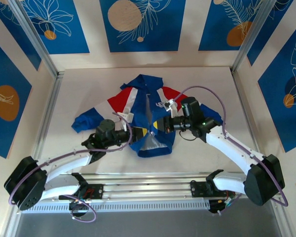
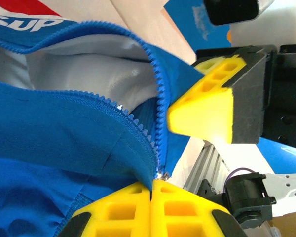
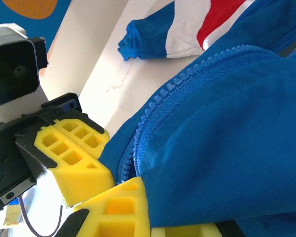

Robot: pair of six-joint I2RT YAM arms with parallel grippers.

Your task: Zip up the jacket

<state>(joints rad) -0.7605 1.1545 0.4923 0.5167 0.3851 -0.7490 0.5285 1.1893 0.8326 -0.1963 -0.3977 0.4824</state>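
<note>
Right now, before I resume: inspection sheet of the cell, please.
Surface: white tabletop, flat.
Job's things: jacket lying front up; zipper open, teeth apart.
Clutter: nothing seen.
Hands: left hand shut on the jacket at the zipper's base; right hand shut on the front edge opposite.
Cables: purple cables looped along both arms.
Surroundings: blue floral wall panels, aluminium frame posts.
</note>
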